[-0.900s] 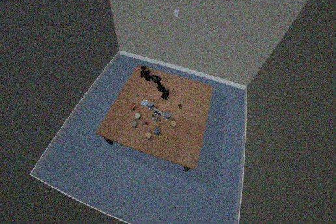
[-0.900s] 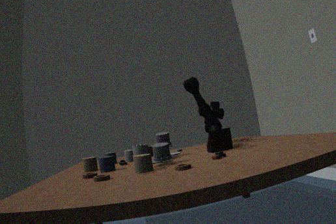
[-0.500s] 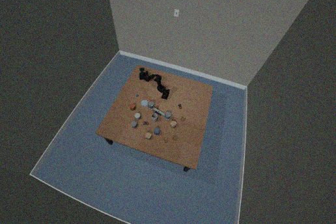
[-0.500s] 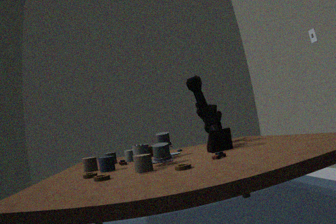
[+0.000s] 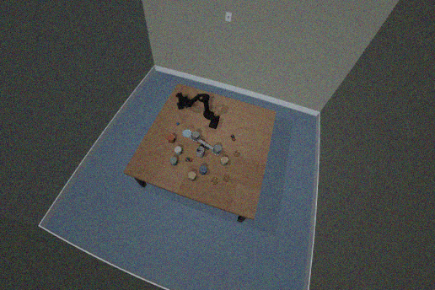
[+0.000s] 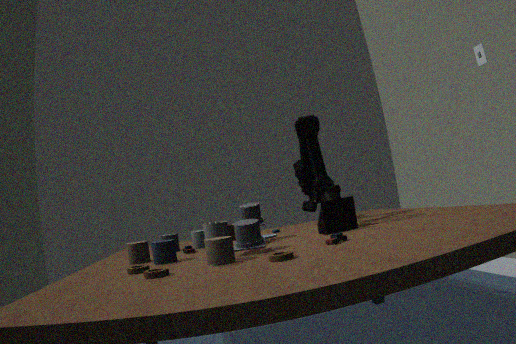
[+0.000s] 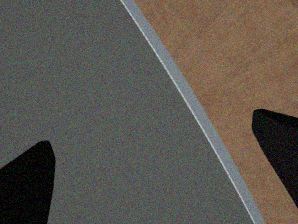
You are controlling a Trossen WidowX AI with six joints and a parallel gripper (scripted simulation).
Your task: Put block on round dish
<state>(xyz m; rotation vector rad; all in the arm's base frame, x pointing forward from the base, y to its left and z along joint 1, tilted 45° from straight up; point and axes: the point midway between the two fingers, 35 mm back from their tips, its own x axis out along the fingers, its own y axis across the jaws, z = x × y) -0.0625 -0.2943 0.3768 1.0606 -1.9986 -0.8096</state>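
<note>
Two grey cups stand on the ends of the balance (image 5: 206, 144). One cup (image 5: 196, 135) (image 6: 250, 212) is on the end beside the dish; the other cup (image 5: 217, 148) (image 6: 248, 232) is on the far end from the dish. In the exterior view the dish-side cup appears higher and the other appears lower, near the table. The pale round dish (image 5: 186, 133) (image 6: 270, 235) has no block visible on it. No block shows; the cups hide what is under them. My gripper (image 5: 180, 101) (image 7: 156, 135) is open and empty, away from both cups, near the table's back-left part.
Several other cups stand around the balance, including a red one (image 5: 172, 137), a blue one (image 5: 203, 169) (image 6: 164, 252) and a beige one (image 5: 224, 160) (image 6: 220, 250). Brown rings (image 5: 237, 153) (image 6: 281, 256) and small dark items (image 5: 233, 136) (image 6: 336, 239) lie on the table.
</note>
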